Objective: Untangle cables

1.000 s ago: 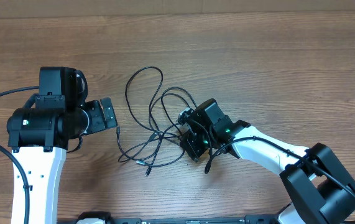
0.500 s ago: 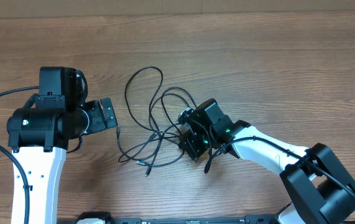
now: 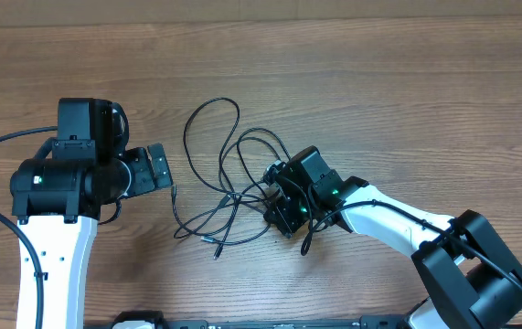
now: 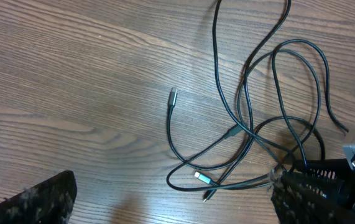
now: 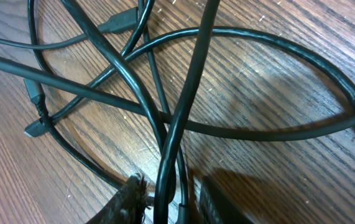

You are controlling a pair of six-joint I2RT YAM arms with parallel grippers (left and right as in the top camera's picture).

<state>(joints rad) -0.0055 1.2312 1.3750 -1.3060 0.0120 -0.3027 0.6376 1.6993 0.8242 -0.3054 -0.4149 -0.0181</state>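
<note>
The cables (image 3: 231, 196) lie as a loose tangle of thin black cords in the middle of the wooden table, with loops reaching toward the back. My right gripper (image 3: 274, 206) is down on the tangle's right side. In the right wrist view its fingers (image 5: 127, 199) stand a little apart, open, with two cable strands (image 5: 183, 106) running between them and small gaps on either side. My left gripper (image 3: 158, 166) hovers left of the tangle, wide open and holding nothing. Its view shows the cables (image 4: 245, 134), a silver plug (image 4: 173, 95) and a teal plug (image 4: 203, 178).
Bare wood surrounds the tangle on all sides. Loose plug ends (image 3: 213, 245) lie at the front of the tangle. The right arm's white link (image 3: 388, 219) stretches off to the front right, and the left arm's base (image 3: 55, 183) fills the left.
The right gripper's jaws have parted slightly around the strands and it has shifted a touch. The left arm and the cables look unmoved.
</note>
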